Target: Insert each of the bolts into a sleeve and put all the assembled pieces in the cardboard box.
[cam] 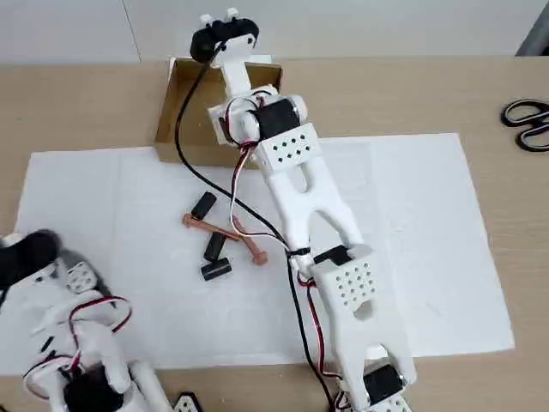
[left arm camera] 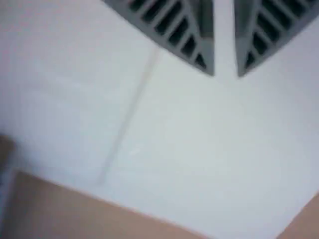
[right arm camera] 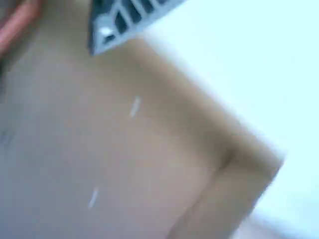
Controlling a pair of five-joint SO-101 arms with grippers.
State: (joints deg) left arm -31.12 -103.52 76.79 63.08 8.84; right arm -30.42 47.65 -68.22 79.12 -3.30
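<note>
Two orange bolts [cam: 210, 225] [cam: 254, 246] lie loose on the white sheet, with three black sleeves [cam: 203, 206] [cam: 214, 247] [cam: 216, 269] around them. The cardboard box [cam: 182, 107] stands at the sheet's far edge. My right gripper [cam: 233, 90] hangs over the box. The right wrist view looks at the box's brown inside [right arm camera: 124, 164], and an orange bolt part [right arm camera: 15, 20] shows at the picture's edge; I cannot tell if it is held. My left gripper [cam: 81, 276] [left arm camera: 224, 74] rests at the near left, shut, with only a thin slit and nothing in it.
Black scissors [cam: 527, 120] lie on the bare table at the far right. The white sheet [cam: 429, 223] covers the middle of the table. The right arm [cam: 326, 223] stretches diagonally across it, its cables trailing close past the loose parts.
</note>
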